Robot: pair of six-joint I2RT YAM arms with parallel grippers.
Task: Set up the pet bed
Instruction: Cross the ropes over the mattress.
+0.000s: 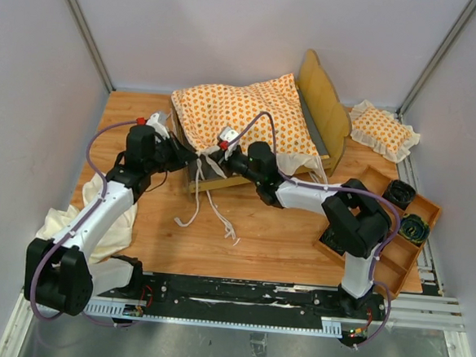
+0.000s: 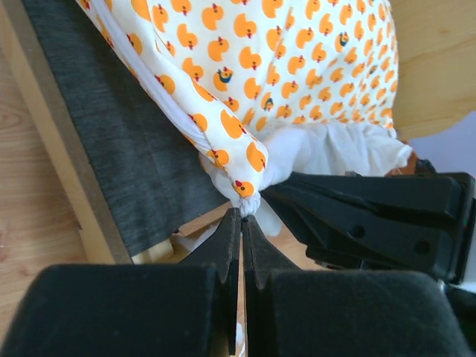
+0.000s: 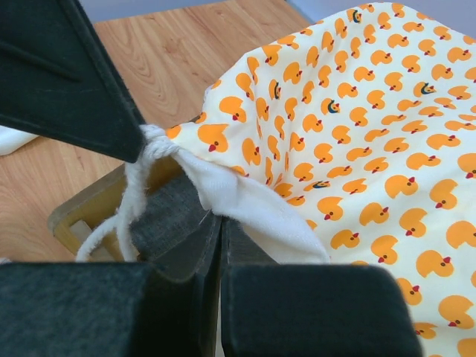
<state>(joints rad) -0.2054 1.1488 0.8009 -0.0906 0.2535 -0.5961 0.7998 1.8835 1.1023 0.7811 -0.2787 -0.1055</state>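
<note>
The pet bed's light-wood frame stands mid-table with its headboard to the right and its grey fabric base partly showing. The large duck-patterned cushion lies bunched over it, its white tie strings trailing onto the table. My left gripper is shut on the cushion's near-left corner, right where the strings are knotted. Just beside it my right gripper is shut on the cushion's white ruffle. In the right wrist view the left gripper's black finger sits at the upper left, touching the knot.
A small square duck-patterned pillow lies at the back right. A wooden divided tray at the right holds three dark round items. A plain cream cloth lies under the left arm. Grey walls close in three sides.
</note>
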